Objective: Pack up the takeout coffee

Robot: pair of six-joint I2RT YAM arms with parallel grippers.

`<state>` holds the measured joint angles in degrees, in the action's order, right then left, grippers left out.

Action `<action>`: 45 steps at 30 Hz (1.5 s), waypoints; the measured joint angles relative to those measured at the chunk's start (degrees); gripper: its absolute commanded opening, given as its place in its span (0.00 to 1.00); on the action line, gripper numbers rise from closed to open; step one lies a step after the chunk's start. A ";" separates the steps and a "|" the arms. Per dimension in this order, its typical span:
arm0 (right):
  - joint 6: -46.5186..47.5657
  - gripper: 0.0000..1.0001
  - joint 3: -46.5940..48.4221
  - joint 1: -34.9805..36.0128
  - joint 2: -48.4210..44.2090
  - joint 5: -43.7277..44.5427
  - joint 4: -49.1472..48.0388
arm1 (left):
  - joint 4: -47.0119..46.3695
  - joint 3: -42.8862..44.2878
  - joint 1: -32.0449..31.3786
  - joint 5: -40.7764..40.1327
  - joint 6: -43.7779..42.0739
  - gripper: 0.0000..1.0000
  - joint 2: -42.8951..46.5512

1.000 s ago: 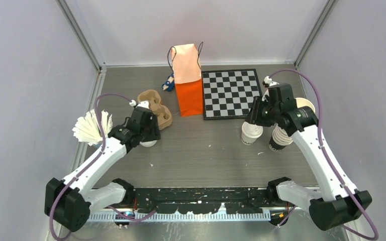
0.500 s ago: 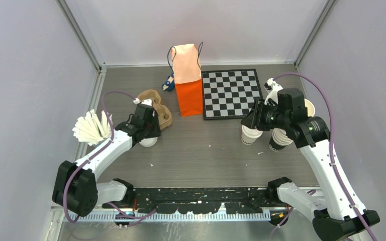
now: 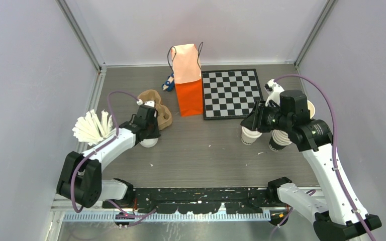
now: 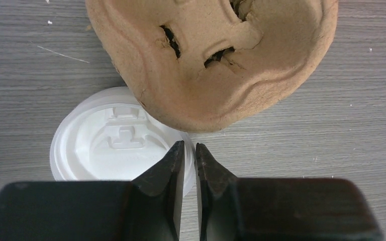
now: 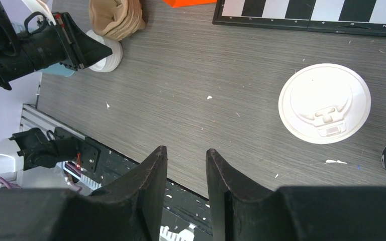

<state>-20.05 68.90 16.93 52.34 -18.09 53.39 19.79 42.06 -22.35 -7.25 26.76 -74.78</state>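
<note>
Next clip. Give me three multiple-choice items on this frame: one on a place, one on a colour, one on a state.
1. Where is the takeout coffee? A. in the paper bag; B. on the table by the checkerboard; C. in the pulp cup carrier.
2. What colour is the paper bag? A. orange; B. blue; C. green.
3. How is the right end effector? A. shut on the coffee; B. shut on a lid; C. open and empty.
Answers: 1 B, it stands on the table just in front of the checkerboard; 2 A, the bag's front is orange; 3 C, its fingers stand apart over bare table.
</note>
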 measured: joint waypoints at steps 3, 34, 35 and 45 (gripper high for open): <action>0.11 0.40 0.00 0.13 0.02 0.00 0.17 | -0.22 0.00 0.00 0.28 -0.22 0.11 0.02; -1.31 0.44 -0.66 0.37 -1.88 0.98 -0.42 | 11.45 5.27 0.00 3.74 -0.22 0.00 9.49; -1.51 0.43 -0.66 0.37 -2.14 1.18 -0.50 | 12.09 5.79 0.00 4.07 -0.22 0.00 10.45; -2.54 0.46 5.16 0.39 -2.40 14.05 4.00 | 14.91 8.92 0.00 12.35 -0.11 0.00 15.45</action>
<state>-22.59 74.06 17.32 49.93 -4.03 57.39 34.70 50.98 -22.35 5.10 26.65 -59.33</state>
